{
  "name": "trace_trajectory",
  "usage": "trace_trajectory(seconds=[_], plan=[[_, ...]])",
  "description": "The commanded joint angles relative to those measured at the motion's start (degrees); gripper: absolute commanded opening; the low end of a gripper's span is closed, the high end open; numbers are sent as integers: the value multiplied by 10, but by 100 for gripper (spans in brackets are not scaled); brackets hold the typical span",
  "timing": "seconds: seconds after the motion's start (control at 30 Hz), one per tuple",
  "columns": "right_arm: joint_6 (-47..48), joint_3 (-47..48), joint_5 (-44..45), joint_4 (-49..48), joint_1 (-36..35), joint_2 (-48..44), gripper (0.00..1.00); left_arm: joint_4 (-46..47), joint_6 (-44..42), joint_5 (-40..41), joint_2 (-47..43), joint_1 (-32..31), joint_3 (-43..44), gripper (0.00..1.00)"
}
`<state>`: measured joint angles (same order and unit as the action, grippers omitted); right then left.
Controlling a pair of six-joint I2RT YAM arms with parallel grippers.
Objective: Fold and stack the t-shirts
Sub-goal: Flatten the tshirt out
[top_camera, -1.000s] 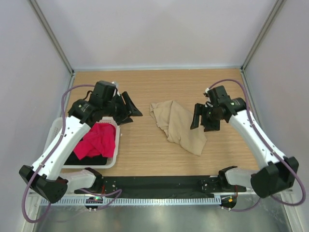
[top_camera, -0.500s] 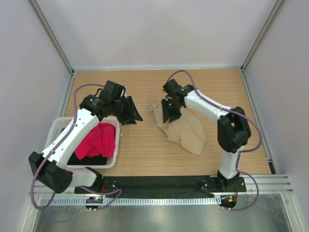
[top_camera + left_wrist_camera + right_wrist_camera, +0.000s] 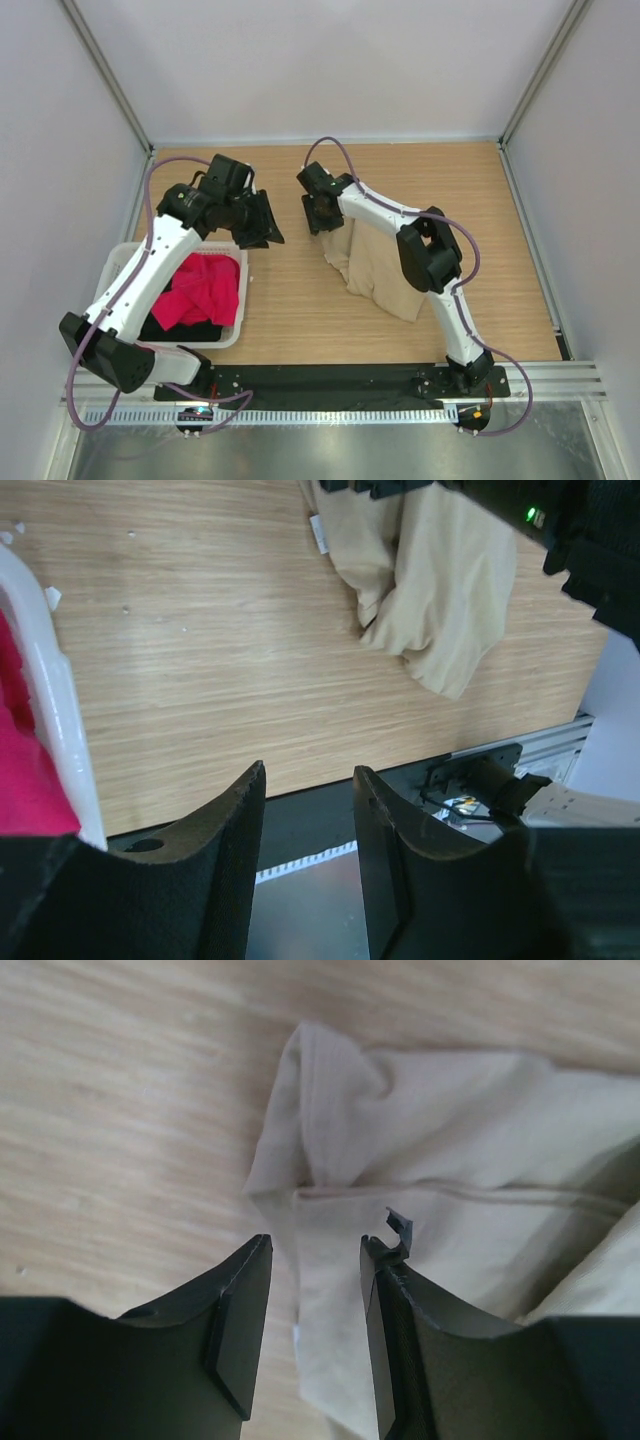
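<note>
Table [image 3: 290,310]: light wood with grey walls around it; a black rail [image 3: 330,380] runs along the near edge.
Basket [image 3: 113,268]: white plastic, at the near left of the table, just beside the left arm.
Red shirt [image 3: 200,288]: crumpled inside the basket, on top, filling most of it.
Black shirt [image 3: 188,328]: in the same basket, under the red one, showing only along the near side.
Tan shirt [image 3: 385,270]: loose and rumpled on the bare wood right of centre, well apart from the basket. Its far left corner lies under the right gripper.
Label [image 3: 318,532]: small and white, at the left edge of the tan shirt in the left wrist view.
Left gripper [image 3: 256,220]: over bare wood between the basket and the tan shirt. Its jaws stand partly spread and hold nothing; only table and rail show through the gap.
Right gripper [image 3: 322,212]: at the far left corner of the tan shirt, on an arm reaching across the table. Its jaws are partly spread, with a folded edge of cloth showing between them and nothing pinched. Whether the tips touch the cloth cannot be told.
</note>
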<state>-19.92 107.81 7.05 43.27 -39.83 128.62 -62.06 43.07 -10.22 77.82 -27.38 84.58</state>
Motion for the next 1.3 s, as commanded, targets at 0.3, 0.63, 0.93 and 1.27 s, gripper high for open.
trace_trajectory(seconds=[0.3,0.63,0.93,1.27], plan=[[24,98,86,-3,-2,57,32,-46,-52,8,-31,32,-4,43],[26,143,113,26,-2,30,1,-42,-58,-5,-29,40,1,43],[64,307,131,-128,-2,-163,1,-32,-35,-2,-65,42,-2,44],[52,357,46,-215,-2,-276,1,4,7,14,-169,42,-42,53]])
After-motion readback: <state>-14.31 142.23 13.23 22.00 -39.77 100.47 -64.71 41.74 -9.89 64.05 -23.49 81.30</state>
